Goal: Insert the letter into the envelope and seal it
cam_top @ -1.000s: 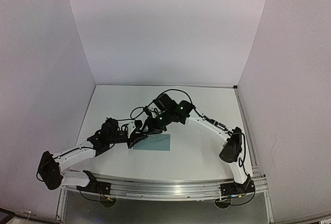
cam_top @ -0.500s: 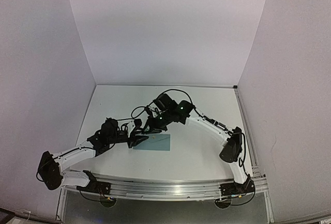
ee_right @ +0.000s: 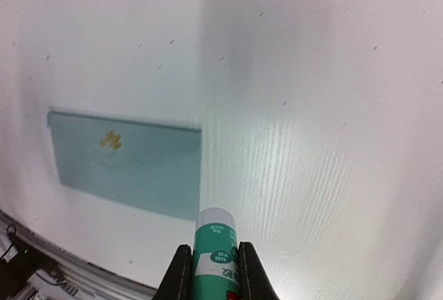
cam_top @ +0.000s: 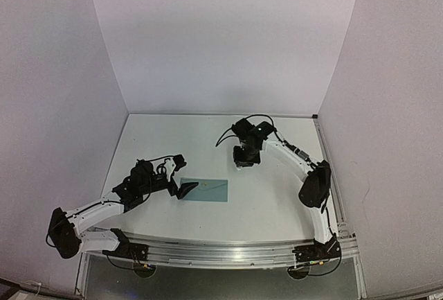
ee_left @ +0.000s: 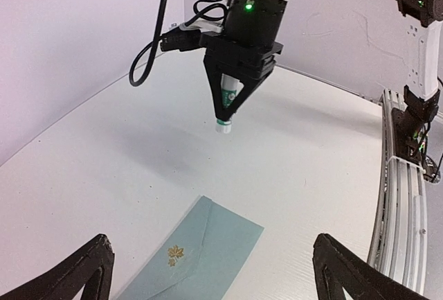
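Note:
The pale teal envelope (cam_top: 208, 190) lies flat near the table's front, its flap down with a small gold leaf (ee_left: 175, 254) on it. The letter shows in no view. My left gripper (cam_top: 183, 175) hovers at the envelope's left end, jaws wide open and holding nothing; the left wrist view has the envelope (ee_left: 201, 251) between and beyond its fingers. My right gripper (cam_top: 242, 163) hangs above the table, behind and to the right of the envelope (ee_right: 128, 165). It is shut on a green-and-white glue stick (ee_right: 217, 234), whose white end (ee_left: 223, 127) points down.
White walls enclose the table on three sides. An aluminium rail (cam_top: 221, 251) with both arm bases runs along the near edge and appears at the right in the left wrist view (ee_left: 398, 196). Black cables (ee_left: 156, 50) loop from the right wrist.
My right arm has drawn back from the envelope's left end to the back right, carrying the glue stick. My left gripper has opened wide and come off the envelope.

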`<state>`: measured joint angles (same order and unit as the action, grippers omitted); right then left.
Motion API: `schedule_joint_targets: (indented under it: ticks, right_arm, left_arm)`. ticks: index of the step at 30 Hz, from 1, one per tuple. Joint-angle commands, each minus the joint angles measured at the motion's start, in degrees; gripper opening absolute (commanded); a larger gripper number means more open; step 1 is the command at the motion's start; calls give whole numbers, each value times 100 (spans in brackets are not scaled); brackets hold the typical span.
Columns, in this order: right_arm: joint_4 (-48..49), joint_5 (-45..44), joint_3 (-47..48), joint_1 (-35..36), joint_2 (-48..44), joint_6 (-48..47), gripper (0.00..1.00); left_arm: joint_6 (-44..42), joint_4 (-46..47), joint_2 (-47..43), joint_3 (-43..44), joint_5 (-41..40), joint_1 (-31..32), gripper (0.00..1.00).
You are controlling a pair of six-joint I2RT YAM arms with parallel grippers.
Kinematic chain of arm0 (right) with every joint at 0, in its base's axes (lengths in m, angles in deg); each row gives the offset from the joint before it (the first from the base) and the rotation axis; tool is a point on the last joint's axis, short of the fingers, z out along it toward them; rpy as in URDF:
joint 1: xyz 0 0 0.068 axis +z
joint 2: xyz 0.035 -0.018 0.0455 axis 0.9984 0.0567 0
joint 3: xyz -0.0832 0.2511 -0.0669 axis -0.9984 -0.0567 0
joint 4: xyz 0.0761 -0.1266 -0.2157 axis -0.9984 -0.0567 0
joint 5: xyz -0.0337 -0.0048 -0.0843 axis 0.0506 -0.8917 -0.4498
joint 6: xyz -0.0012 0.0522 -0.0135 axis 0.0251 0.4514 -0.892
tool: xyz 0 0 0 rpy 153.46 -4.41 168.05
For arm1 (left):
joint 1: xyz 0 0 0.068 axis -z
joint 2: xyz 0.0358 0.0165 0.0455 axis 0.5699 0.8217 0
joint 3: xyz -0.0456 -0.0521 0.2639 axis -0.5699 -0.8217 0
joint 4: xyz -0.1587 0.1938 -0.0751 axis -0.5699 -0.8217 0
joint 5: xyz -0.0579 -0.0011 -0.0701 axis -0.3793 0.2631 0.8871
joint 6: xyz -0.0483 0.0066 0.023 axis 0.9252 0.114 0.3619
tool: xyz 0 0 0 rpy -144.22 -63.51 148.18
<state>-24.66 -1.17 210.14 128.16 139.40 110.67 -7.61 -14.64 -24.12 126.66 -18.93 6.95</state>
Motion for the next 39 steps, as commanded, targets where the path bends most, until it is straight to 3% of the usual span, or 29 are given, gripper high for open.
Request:
schedule_joint_targets:
  ticks: [1,6,13,30,34,39]
  right_arm:
    - [-669,-1179,539,-22,841,-512,0]
    - [-610,-1325,1287,-80,1646,-695,0]
    - [-339,-1321,1360,-98,1973,-786,0]
    - [338,-1058,442,-98,1837,-549,0]
    - [389,-1130,342,-97,1713,-554,19]
    - [394,-1138,383,-94,1663,-615,24]
  left_arm:
    - [169,-120,-152,-17,-77,6,100]
    - [155,-210,-186,-29,-203,3,100]
    - [94,-263,-185,-19,-200,-1,100]
    - [20,-103,-165,-56,-264,-3,100]
    - [24,-112,-165,-68,-266,-3,100]
    - [19,-84,-161,-91,-267,-3,100]
